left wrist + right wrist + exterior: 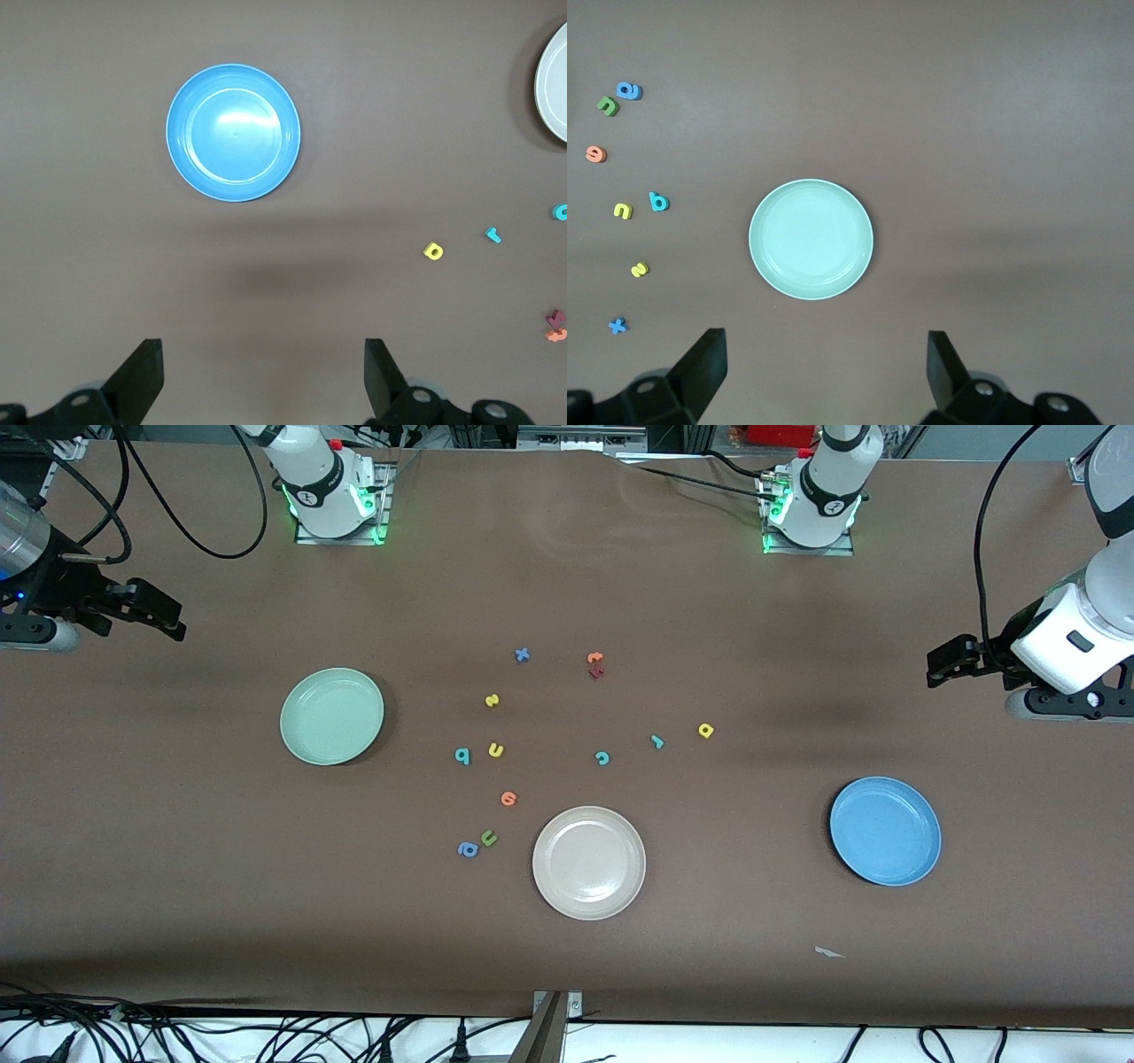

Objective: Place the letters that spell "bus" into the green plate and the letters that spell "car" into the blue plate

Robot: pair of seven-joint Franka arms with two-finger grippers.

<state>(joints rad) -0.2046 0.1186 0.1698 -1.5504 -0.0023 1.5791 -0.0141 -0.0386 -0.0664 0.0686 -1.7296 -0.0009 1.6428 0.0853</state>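
Note:
The green plate lies toward the right arm's end and the blue plate toward the left arm's end, both with nothing in them. Between them on the table lie the teal b, yellow u and yellow s. Closer to the blue plate are the teal c, teal r and yellow a. My right gripper and left gripper hang open and hold nothing, each over bare table at its own end.
A beige-white plate sits nearer the front camera than the letters. Other letters lie around: a blue x, an orange and a dark red one, an orange round one, a green u, a blue a.

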